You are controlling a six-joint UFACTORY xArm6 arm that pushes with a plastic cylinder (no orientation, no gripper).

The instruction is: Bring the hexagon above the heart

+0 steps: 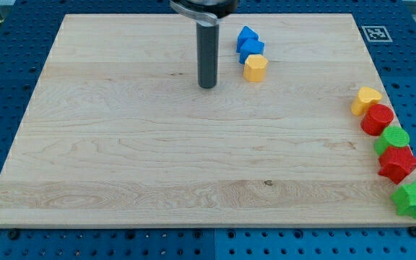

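The yellow hexagon (255,68) lies near the view's top, right of centre, touching the lower of two blue blocks (249,45) stacked in a short line above it. The yellow heart (366,100) lies far off at the view's right edge of the board. My tip (207,86) rests on the board to the left of the yellow hexagon, a short gap away, not touching it.
Below the heart a column of blocks runs down the right edge: a red cylinder (377,119), a green cylinder (393,139), a red star (398,164) and a green star (413,200). The wooden board (121,159) sits on a blue perforated table.
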